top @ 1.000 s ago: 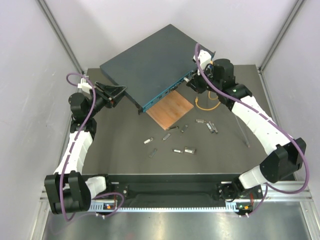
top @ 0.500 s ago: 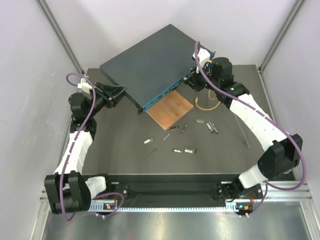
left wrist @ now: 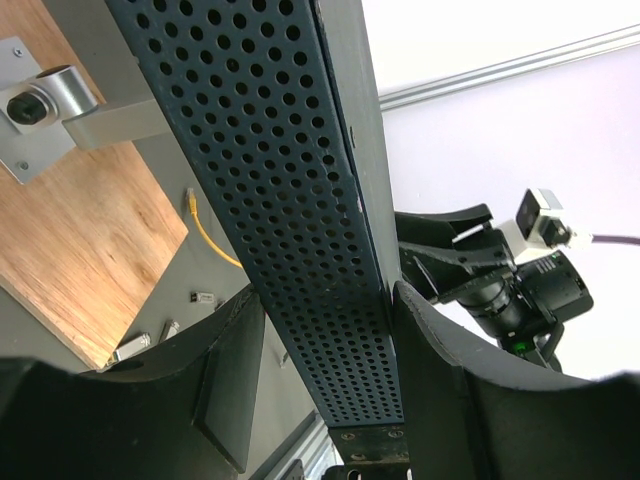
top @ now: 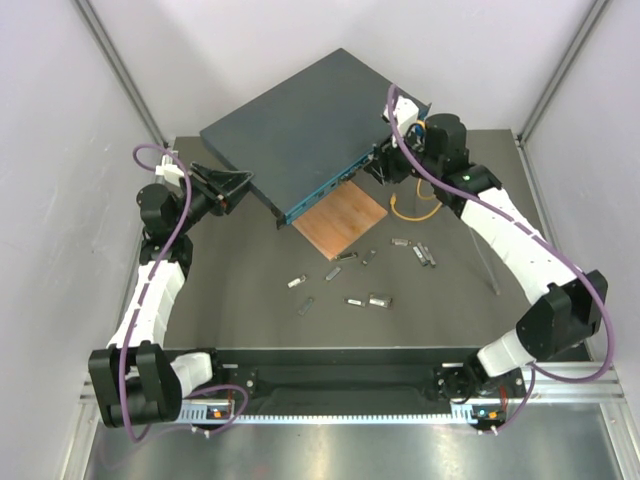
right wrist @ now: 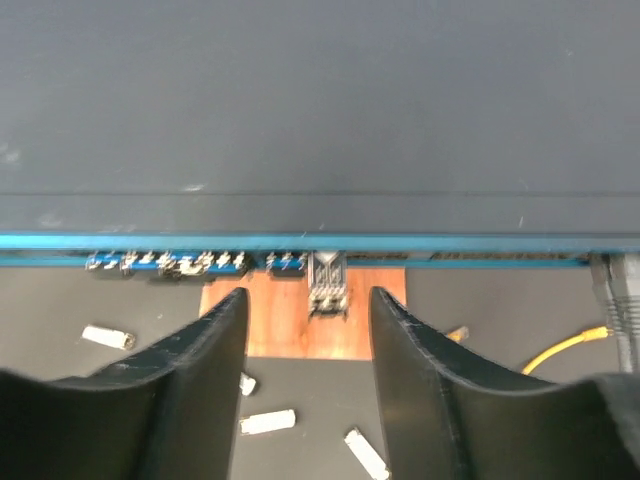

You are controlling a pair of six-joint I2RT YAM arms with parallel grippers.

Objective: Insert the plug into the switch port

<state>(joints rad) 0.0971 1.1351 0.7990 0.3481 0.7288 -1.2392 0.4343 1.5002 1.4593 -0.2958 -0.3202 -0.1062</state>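
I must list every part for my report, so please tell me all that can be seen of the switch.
The switch is a large flat rectangular box, dark blue-grey, seemingly metal, lying diagonally at the far side of the table. Its long teal face bears a row of small sockets; a silvery plug sticks out of one. A short side is perforated, and the left gripper grips it there between its jaws. The right gripper is open before the teal face.

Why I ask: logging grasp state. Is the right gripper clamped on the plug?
No, the right gripper is open, its fingers standing clear on both sides of the plug that sticks out of the switch.
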